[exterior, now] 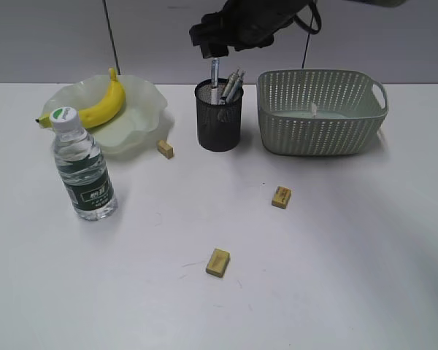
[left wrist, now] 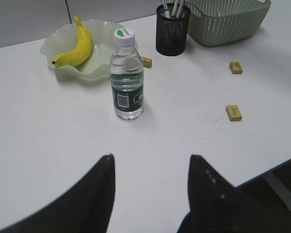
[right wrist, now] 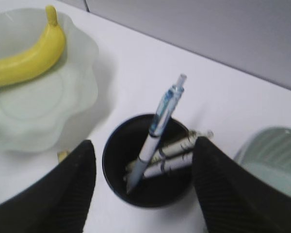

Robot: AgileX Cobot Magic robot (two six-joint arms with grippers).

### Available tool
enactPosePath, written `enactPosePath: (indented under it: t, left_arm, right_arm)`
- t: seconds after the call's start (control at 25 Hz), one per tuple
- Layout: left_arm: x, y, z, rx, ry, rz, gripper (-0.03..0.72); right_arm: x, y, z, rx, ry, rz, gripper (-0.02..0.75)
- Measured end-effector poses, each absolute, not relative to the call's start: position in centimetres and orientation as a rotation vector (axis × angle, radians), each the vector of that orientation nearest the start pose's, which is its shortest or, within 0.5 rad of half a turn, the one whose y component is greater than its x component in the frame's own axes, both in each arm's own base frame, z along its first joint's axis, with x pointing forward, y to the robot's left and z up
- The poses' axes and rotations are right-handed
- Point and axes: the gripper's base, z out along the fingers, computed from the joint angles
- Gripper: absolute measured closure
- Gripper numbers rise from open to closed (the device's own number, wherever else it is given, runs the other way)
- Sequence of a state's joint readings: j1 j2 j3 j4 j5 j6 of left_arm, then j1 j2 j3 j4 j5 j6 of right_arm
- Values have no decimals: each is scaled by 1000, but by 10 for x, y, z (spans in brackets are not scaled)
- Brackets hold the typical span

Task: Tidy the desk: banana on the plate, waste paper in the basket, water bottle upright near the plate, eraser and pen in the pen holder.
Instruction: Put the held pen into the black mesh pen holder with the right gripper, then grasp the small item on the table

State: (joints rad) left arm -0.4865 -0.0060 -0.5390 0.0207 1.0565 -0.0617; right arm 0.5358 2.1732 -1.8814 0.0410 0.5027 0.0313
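The pen (right wrist: 157, 141) stands upright in the pen holder (right wrist: 148, 194), directly below the right gripper (right wrist: 141, 187), whose jaws stand wide around it; the left gripper (left wrist: 150, 194) is half open and empty.

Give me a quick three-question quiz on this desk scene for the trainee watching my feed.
1. True or false: the banana lies on the plate.
2. How many erasers lie loose on the desk?
3. The right gripper is over: A) basket B) pen holder C) water bottle

Key: 1 true. 2 three: one by the plate, two further forward. 3 B, jaws open, a pen standing in the holder.
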Motion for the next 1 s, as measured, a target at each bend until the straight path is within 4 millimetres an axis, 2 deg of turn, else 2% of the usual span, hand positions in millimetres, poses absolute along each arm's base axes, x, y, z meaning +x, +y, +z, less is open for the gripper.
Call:
enactPosePath:
  t: [0.4, 0.6, 0.8, 1.0]
  left_arm:
    - [-8, 6, 288, 422, 1965, -327, 321]
    - [-9, 6, 288, 422, 1965, -329, 321]
    - [-9, 6, 288, 423, 1965, -331, 321]
    - [-8, 6, 288, 424, 1970, -331, 321]
  right_arm:
    - [384, 228, 276, -767, 2679, 130, 241]
    - [353, 210, 303, -800, 2704, 115, 241]
    - [298, 176, 332, -802, 2685, 108, 241]
    - [228, 134, 343, -800, 2668, 102, 241]
